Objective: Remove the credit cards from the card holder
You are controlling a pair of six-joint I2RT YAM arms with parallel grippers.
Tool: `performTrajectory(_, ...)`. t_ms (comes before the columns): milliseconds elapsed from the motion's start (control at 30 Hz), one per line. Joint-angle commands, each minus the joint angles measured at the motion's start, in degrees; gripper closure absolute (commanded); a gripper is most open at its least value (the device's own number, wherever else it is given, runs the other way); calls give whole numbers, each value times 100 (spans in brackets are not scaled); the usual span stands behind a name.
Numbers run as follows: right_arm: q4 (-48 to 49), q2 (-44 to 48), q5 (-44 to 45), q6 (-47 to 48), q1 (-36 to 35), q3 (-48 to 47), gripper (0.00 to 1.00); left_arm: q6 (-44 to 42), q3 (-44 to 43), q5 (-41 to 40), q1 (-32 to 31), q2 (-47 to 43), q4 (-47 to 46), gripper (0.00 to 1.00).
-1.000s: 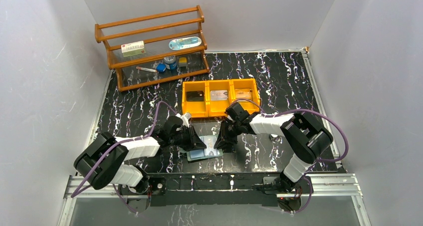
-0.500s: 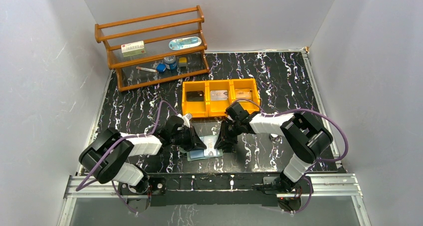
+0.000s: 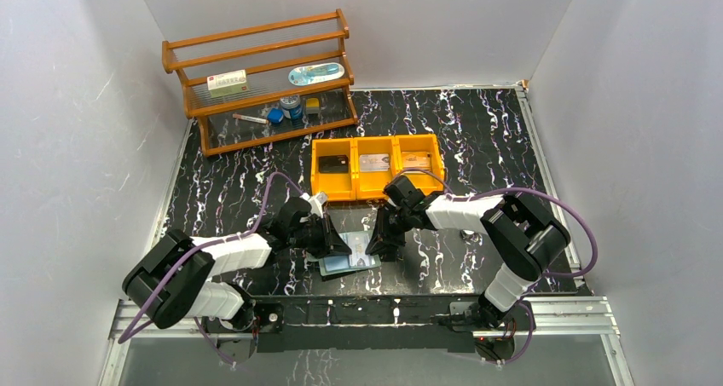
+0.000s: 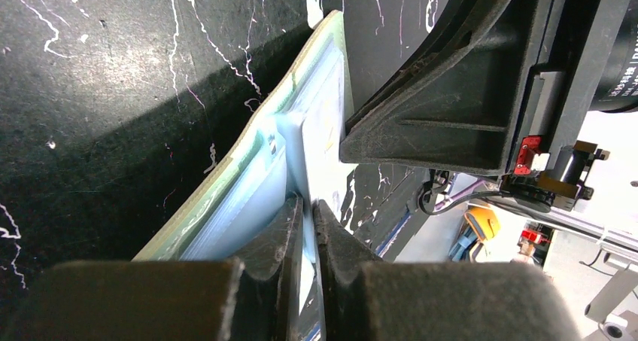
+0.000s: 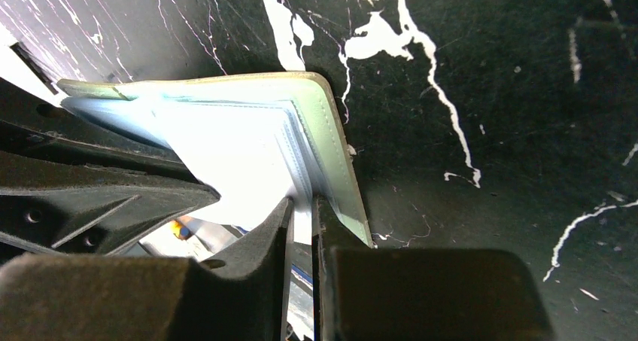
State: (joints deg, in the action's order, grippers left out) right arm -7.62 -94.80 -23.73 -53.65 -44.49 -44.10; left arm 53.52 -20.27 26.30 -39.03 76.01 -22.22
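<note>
Left gripper [image 4: 308, 204] pinched tight on the holder [image 5: 331, 153] edge; right gripper [image 5: 302, 204] clamped on a pale sheet, which we judge a card [image 5: 241, 153]. Holder lies just before the bin [image 3: 341, 192]. Step: extraction. Next we need a straight pull with the holder pinned.

No text could be read with certainty. The small white rectangular box [image 3: 227, 82] on the brown wooden shelf rack [image 3: 256, 41] carried red print too small to make out. The pale plastic card [image 3: 361, 248] at the flat teal-grey card holder [image 3: 341, 267] showed small dark marks, which were also illegible.
</note>
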Motion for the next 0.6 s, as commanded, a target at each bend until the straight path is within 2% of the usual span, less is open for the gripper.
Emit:
performTrajectory(0,50,-150,773,65,-130,-11,87,79,-210,842,-20,-366,-605,100)
performTrajectory(200,45,-107,831,21,-122,16,87,50,-157,874,56,-442,-501,100)
performTrajectory(400,49,-18,885,21,-104,7,96,-163,-193,827,148,-586,-53,100)
performTrajectory(567,58,-64,839,21,-102,-7,97,-211,-197,828,193,-617,54,100)
